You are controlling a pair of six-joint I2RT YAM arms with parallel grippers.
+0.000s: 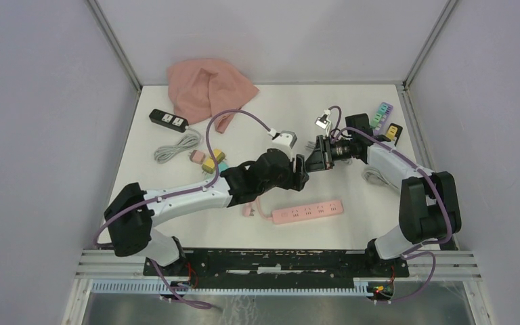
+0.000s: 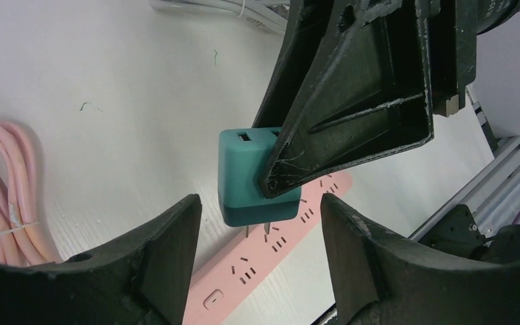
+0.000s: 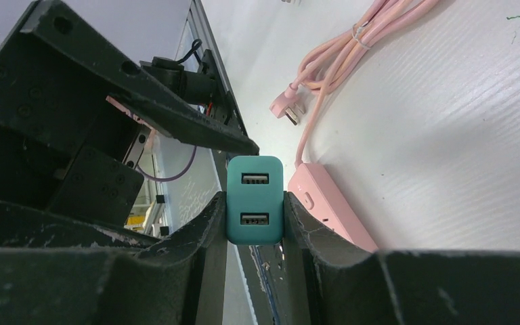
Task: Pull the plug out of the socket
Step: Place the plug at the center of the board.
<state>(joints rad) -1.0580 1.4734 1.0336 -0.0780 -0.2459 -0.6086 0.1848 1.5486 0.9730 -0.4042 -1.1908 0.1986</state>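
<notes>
Teal plug [image 3: 254, 181] within right tool [image 3: 254, 206]

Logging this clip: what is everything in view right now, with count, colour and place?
cloth: one, pink, crumpled at the far edge
black power strip: one, black, far left
coiled cable: one, grey-white, just nearer than the black strip
small adapters: about three, pink, yellow and teal, left of centre
white plug: one, white, far side, right of centre
corner adapters: several, mixed colours, far right corner
pink power strip: one, pink, near centre, lying flat
pink cord: one, pink, bundled beside the strip
teal USB plug: one, teal, gripped above the pink strip
right hand: one, black, shut on the teal plug
left hand: one, black, open, fingers flanking the plug
</notes>
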